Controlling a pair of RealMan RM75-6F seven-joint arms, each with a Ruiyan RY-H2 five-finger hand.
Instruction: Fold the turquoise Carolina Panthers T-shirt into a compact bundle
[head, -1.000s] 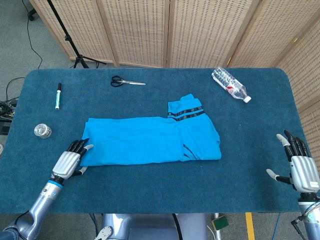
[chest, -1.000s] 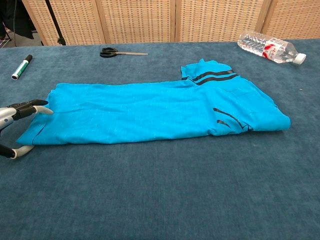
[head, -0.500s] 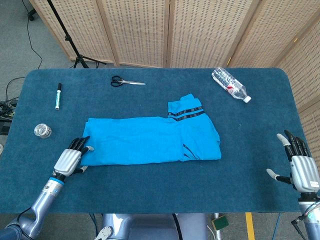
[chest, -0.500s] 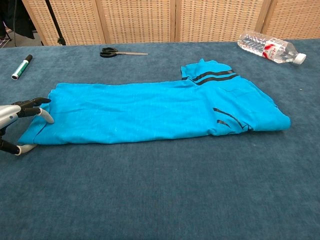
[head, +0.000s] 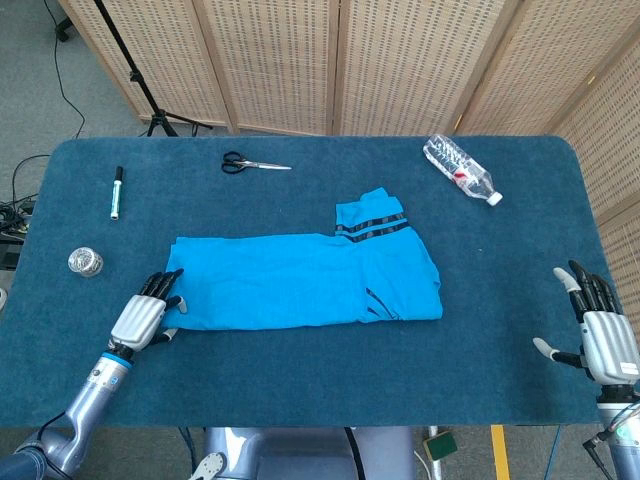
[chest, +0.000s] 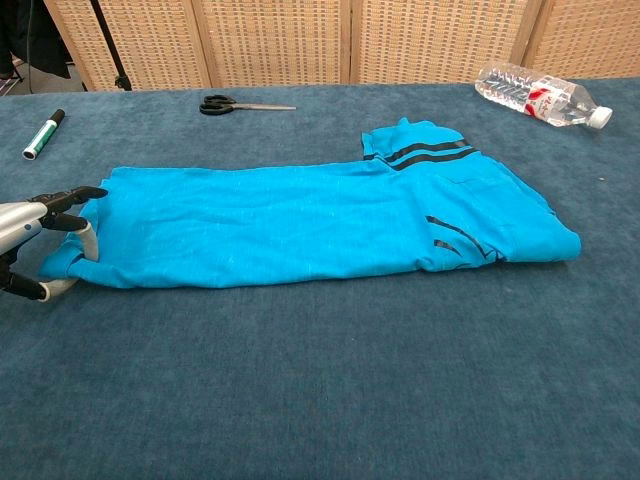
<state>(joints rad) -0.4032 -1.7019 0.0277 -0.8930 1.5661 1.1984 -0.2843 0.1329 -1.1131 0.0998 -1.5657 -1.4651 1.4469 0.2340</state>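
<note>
— The turquoise cotton T-shirt with black stripes (head: 300, 280) lies at the centre of the frame on the dark blue carpeted table (head: 320, 385), already folded into a long band, its thicker sleeve end to the right. Which step is this?

— By the look of it, the start of the next fold. The left hand (head: 143, 315), at lower left in the head view, has its fingers (chest: 68, 196) curled over the shirt's left edge, the thumb hooked beneath the hem in the chest view. It appears to pinch the cloth, which bunches slightly there.

— And the right hand (head: 600, 330)?

— Idle at lower right, fingers spread, holding nothing, well apart from the shirt.

— What does the next move call for?

— Probably lifting that left end and carrying it rightward over the band, keeping both layers pinched so the hem does not slip out.

— The count?

— One shirt, two hands. Along the top of the frame: one pair of black-handled scissors (head: 250, 163), one clear plastic water bottle (head: 460, 169). At upper left, one green-capped marker (head: 116, 192); below it, one small round clear object (head: 86, 262), too small to identify.
</note>
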